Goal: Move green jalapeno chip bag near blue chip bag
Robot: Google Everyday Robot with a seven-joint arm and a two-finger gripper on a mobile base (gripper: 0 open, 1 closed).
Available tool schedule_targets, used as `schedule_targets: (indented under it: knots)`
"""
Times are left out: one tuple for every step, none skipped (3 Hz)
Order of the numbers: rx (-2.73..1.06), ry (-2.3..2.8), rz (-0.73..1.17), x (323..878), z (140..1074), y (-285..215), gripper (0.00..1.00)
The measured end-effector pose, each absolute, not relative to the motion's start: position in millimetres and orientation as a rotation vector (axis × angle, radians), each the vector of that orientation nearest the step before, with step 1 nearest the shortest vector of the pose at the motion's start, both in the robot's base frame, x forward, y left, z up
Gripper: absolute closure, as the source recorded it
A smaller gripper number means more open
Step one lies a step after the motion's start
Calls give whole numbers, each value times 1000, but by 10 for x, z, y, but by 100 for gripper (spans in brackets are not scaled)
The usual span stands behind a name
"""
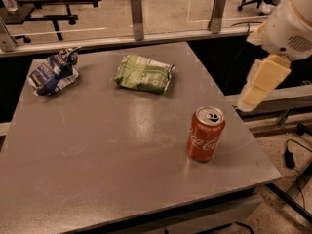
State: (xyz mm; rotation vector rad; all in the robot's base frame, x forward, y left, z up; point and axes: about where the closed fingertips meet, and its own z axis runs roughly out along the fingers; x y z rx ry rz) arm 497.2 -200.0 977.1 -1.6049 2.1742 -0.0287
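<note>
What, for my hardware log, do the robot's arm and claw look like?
The arm is a white, rounded shell with a small dotted grille patch. The claw, beyond the grey table's right edge, is a pale cream, blocky piece that tapers downward. No cables, labels or sleeves show on either.

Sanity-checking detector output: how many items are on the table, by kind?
Chip bags: 2 (green jalapeno chip bag, blue chip bag)
Soda cans: 1 (red soda can)
Total: 3 on the table
The gripper is beyond the table's right edge, apart from all three.
</note>
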Motion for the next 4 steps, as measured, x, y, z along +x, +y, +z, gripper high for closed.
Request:
schedule_targets:
  knots:
    - [-1532,2154,36,5418,9782,-1872,0]
    - [-1477,2143,101,5836,9747,-1718,0]
    - [-1455,2147,134,6210,9538,-1498,0]
    - [-1447,2169,140,6472,9261,-1298,0]
